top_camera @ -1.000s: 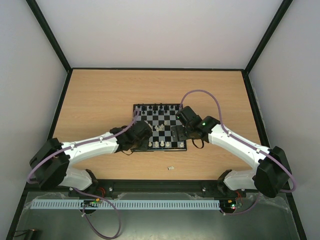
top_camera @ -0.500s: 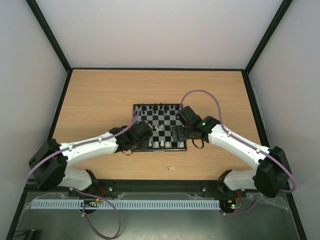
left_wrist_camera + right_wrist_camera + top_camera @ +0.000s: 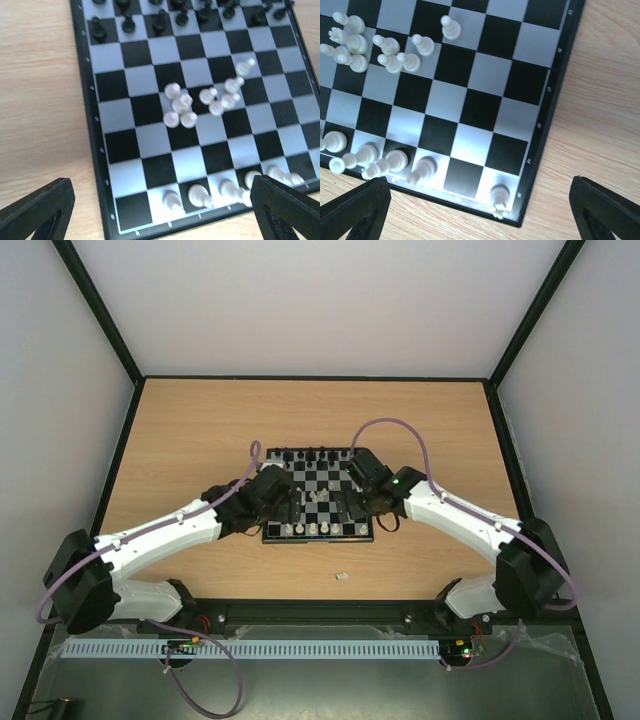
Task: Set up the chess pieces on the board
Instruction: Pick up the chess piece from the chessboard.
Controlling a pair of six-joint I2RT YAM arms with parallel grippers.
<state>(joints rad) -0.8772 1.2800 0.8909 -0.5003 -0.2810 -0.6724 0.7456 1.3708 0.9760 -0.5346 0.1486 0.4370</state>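
The board [image 3: 320,537] lies mid-table with black chess pieces [image 3: 127,22] along its far rows. A heap of white pieces [image 3: 180,107] lies in the middle, also seen in the right wrist view as a white cluster [image 3: 370,47]. More white pieces [image 3: 200,195] stand along the near row, and a white rook [image 3: 499,196] stands on the near right corner square. My left gripper [image 3: 160,215] hovers open over the board's near left part, holding nothing. My right gripper [image 3: 480,212] hovers open above the near right corner, also holding nothing.
One small white piece [image 3: 342,576] lies on the wooden table [image 3: 200,430] in front of the board. Black frame rails and pale walls enclose the table. Both arms reach in from the near edge and meet over the board.
My left gripper has gone from shut to open and shifted toward the far side along the board's left part, uncovering white pieces on the near row. The right gripper edged slightly farther, still open.
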